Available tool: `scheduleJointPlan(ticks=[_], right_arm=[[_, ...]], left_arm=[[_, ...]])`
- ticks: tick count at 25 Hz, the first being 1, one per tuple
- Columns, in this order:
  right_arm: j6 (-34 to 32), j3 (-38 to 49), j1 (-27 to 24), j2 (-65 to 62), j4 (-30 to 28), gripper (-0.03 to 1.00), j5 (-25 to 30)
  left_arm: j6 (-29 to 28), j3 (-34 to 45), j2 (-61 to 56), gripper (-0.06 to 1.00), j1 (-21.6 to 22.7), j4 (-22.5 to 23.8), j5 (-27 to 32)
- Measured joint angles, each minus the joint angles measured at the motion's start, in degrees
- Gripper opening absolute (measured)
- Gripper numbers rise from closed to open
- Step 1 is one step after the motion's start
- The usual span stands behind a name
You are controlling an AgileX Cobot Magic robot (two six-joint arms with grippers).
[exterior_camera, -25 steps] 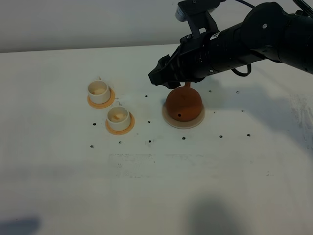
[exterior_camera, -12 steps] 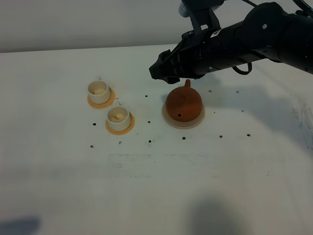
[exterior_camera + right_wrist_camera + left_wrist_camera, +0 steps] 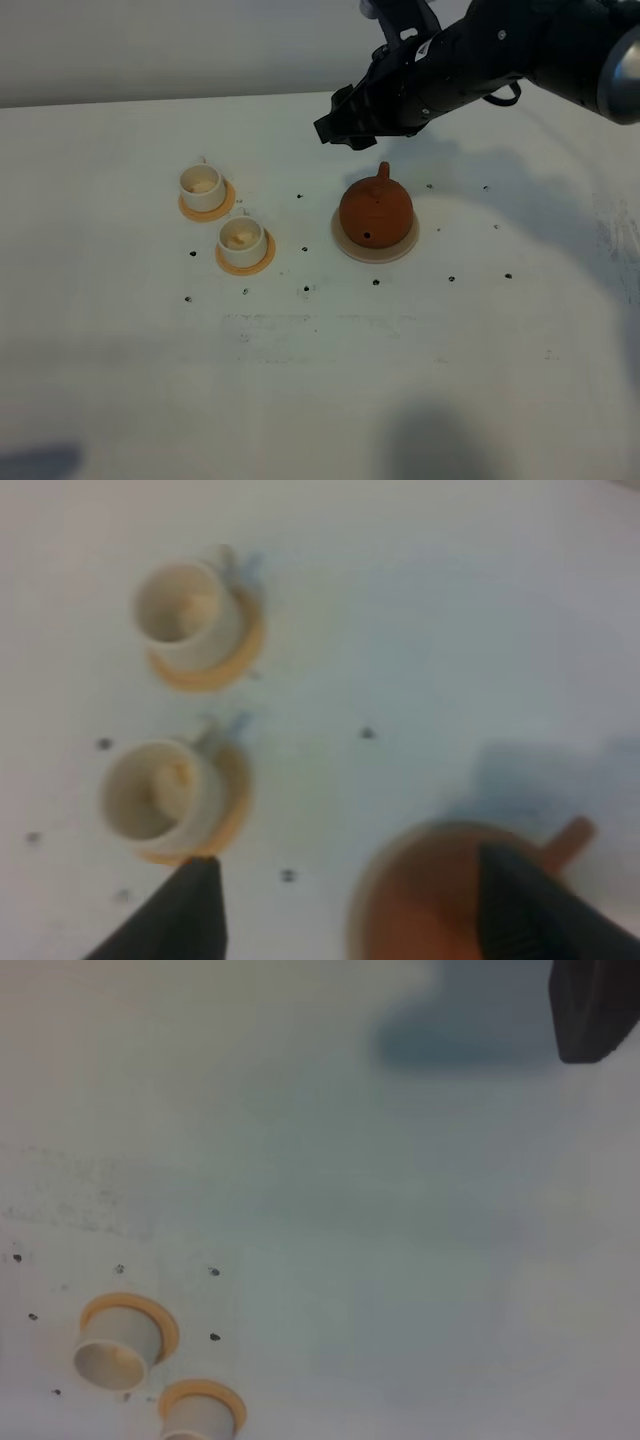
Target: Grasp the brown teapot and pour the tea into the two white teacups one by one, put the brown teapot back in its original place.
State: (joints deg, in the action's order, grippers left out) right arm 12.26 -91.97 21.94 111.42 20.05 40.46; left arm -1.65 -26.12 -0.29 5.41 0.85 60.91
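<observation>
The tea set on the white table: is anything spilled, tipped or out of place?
Nothing stands out. The round reddish-brown clay teapot sits on its cream saucer, and both small white cylindrical cups stand upright on their orange round coasters. No spill shows on the table.

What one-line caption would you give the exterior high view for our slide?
Open right gripper hovers above the brown teapot on its saucer, beside two white teacups.
</observation>
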Motion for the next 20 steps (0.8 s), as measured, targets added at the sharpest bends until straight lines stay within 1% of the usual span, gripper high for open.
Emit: scheduleJointPlan(ticks=[3,8,13,15,20], right_arm=[[-3.06,-3.03,0.00,1.12,-2.73,0.53,2.11],[-7.14,-4.23,0.00,1.52,-5.86,0.53,2.72],[-14.46,-4.30,0.00,2.37,-13.27,0.53,3.19],[-16.71,-4.30,0.00,2.43,-14.92,0.53,3.31],[-17.89,-4.44,0.32,3.34,-16.18,0.53,3.26]], left_arm=[[0.00,0.00,0.00,0.29,0.00,0.00,0.00],[0.00,0.00,0.00,0.29,0.00,0.00,0.00],[0.06,0.00,0.00,0.29,0.00,0.00,0.00],[0.06,0.00,0.00,0.29,0.00,0.00,0.00],[0.06,0.00,0.00,0.29,0.00,0.00,0.00]])
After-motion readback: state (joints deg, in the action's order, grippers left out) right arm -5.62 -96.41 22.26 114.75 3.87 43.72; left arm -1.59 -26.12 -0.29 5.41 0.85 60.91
